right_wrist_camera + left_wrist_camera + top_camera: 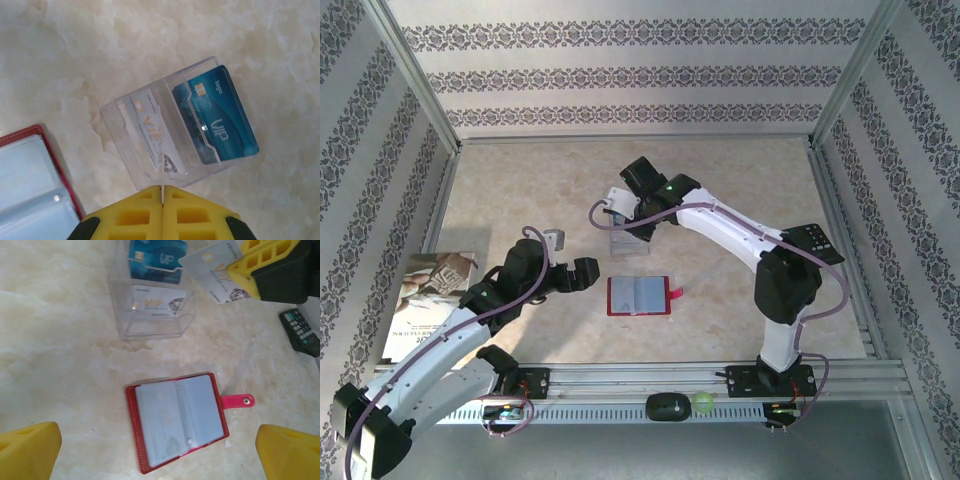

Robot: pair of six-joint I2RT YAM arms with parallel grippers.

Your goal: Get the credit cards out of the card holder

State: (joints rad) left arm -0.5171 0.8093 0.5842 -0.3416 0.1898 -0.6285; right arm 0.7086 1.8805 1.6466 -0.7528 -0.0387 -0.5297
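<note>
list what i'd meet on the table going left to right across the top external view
booklet → left gripper → red card holder → black remote

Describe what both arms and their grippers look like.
The left arm and right arm have white links, black joints and lilac-grey cables looping alongside. A green light glows on the right arm. The left gripper and right gripper have yellow fingers; the right's show rectangular recesses.

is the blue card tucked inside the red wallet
No, the blue card stands in the clear plastic stand, apart from the open red wallet.
</note>
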